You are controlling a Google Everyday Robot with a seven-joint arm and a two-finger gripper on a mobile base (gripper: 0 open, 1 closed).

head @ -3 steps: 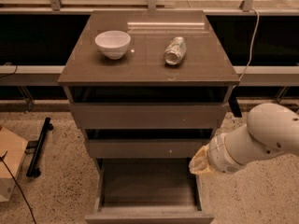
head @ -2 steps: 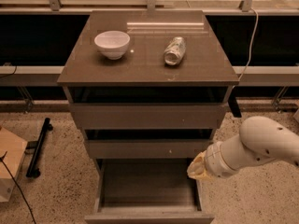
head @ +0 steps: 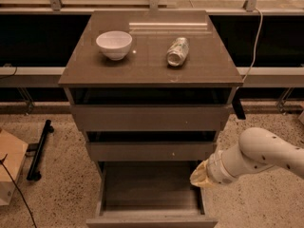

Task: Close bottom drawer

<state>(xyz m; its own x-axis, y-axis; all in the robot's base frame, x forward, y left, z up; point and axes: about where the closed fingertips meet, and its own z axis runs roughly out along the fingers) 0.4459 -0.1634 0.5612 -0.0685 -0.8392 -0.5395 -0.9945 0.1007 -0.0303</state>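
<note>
The grey-brown cabinet [head: 151, 118] has three drawers. The bottom drawer [head: 151, 219] is pulled far out towards me, and its shallow box shows nothing inside. The middle drawer front [head: 151, 151] and the top drawer front [head: 151, 118] stand slightly out. My white arm [head: 266, 155] reaches in from the right. My gripper [head: 197, 178] is at its tan end, just over the right side wall of the bottom drawer, below the middle drawer front.
A white bowl [head: 114, 44] and a can lying on its side [head: 177, 51] rest on the cabinet top. A cardboard box [head: 7, 170] and a black bar [head: 39, 151] lie on the floor at left. A cable [head: 256, 27] hangs at right.
My arm has moved down and to the left, bringing the gripper closer to the right side of the open bottom drawer. The drawer has not moved.
</note>
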